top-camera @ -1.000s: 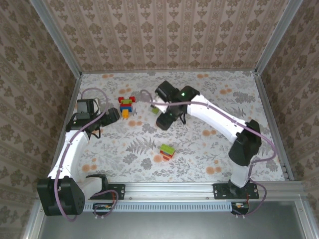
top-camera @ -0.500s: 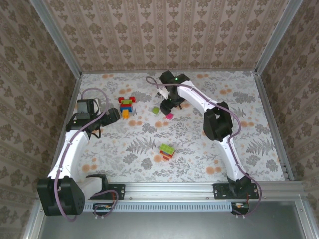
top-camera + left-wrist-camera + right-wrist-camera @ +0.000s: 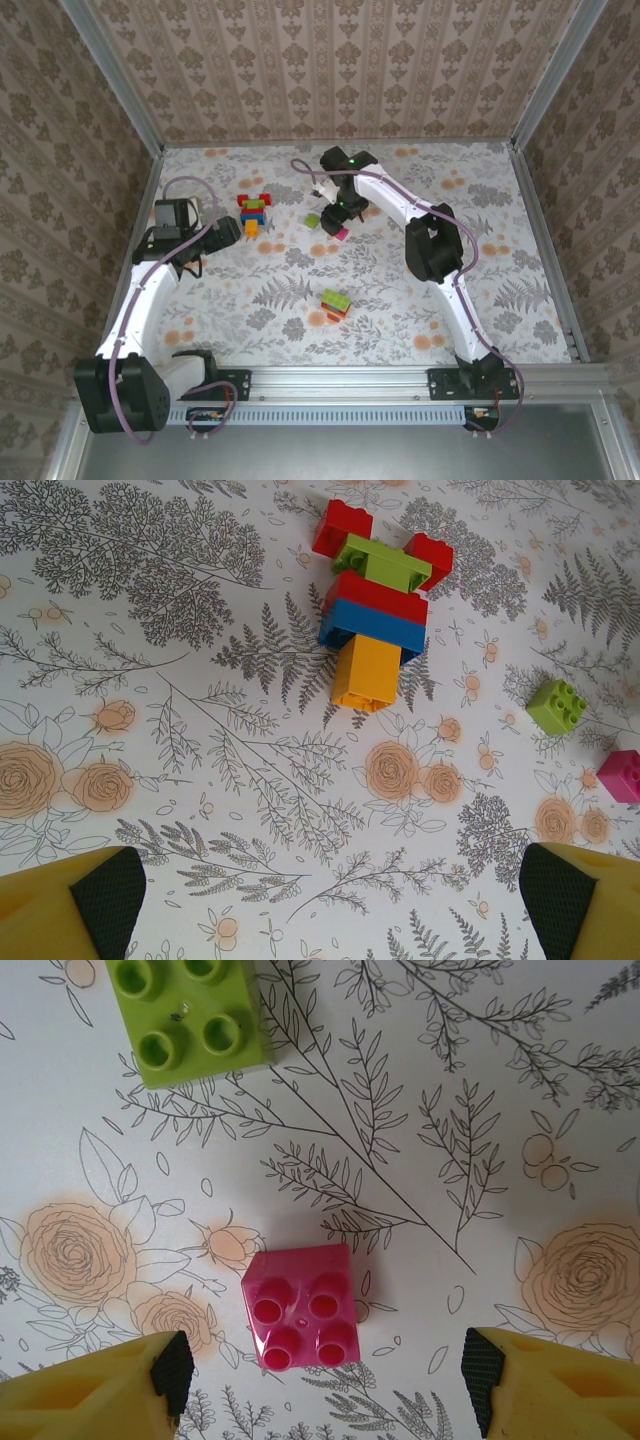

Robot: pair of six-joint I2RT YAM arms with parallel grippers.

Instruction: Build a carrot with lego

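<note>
Counting three gatherings of lego on the flowered surface (image 3: 500, 290).

Standing toward the far-left corner: one built stack (image 3: 372, 600) of six bricks, with two red at the far end, one light green across them, then one red, one blue and one orange.

Lying loose near the middle of the far edge: one light green brick (image 3: 190, 1015) and one magenta brick (image 3: 303, 1305), near each other but apart, both studs up.

Sitting about mid-surface, nearer the near edge: one small stack (image 3: 335, 304), green on top of orange and red, too small for counting its bricks.

Hanging released over the magenta brick: the right tool (image 3: 340, 213), with two yellow fingers (image 3: 110, 1390) spread to either side of the brick and touching neither side.

Hovering released near the left edge, just short of the built stack: the left tool (image 3: 335, 910), fingers wide, gripping nothing.

Lying free for moving: the broad stretch toward the right edge and the strip along the near edge.

Closing in the left, far and right edges: patterned walls (image 3: 330, 70).
</note>
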